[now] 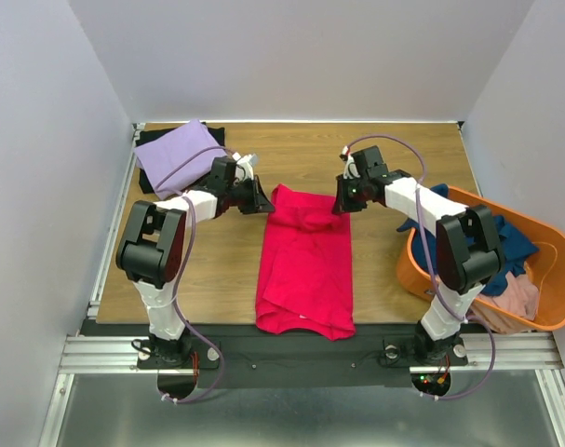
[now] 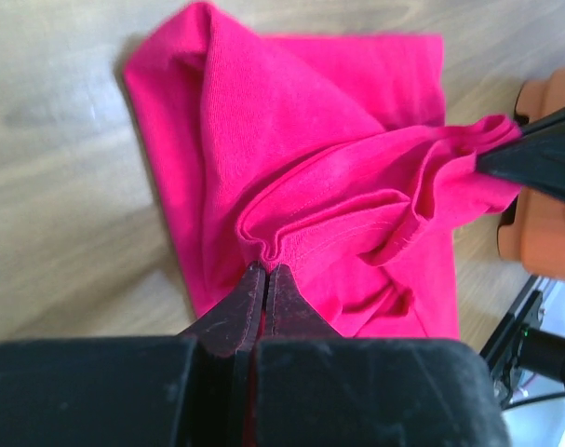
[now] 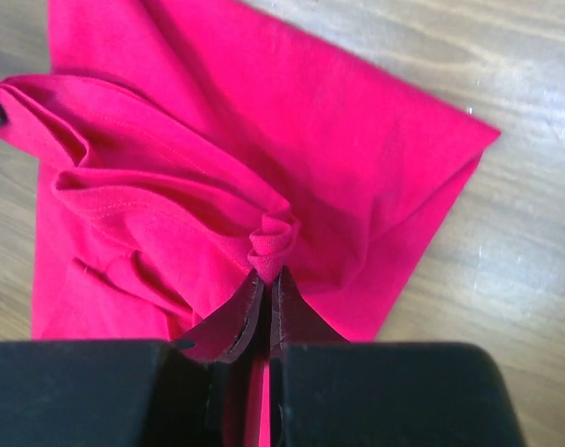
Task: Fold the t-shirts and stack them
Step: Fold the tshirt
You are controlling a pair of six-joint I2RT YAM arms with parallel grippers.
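— Where's the bright crimson-pink cloth t-shirt (image 1: 305, 275)?
— Strung between the two grippers at its far edge; the rest lies on the wooden table (image 1: 217, 261).
— Jaws?
— The left gripper (image 2: 265, 268) pinches one bunched corner, the right gripper (image 3: 268, 272) the other, both pressed tight.

High rear overview; both wrist views close above the shared crimson t-shirt (image 1: 305, 261).

Light-brown wood-grain tabletop (image 1: 226, 261), boxed on three sides by plain white wall panels (image 1: 310, 56). Round-cornered orange plastic tub (image 1: 410, 272) at right near corner, seemingly overhanging the table's right edge. Silver ribbed aluminium rail (image 1: 291, 352) across near side, just behind it a black strip (image 1: 291, 333).
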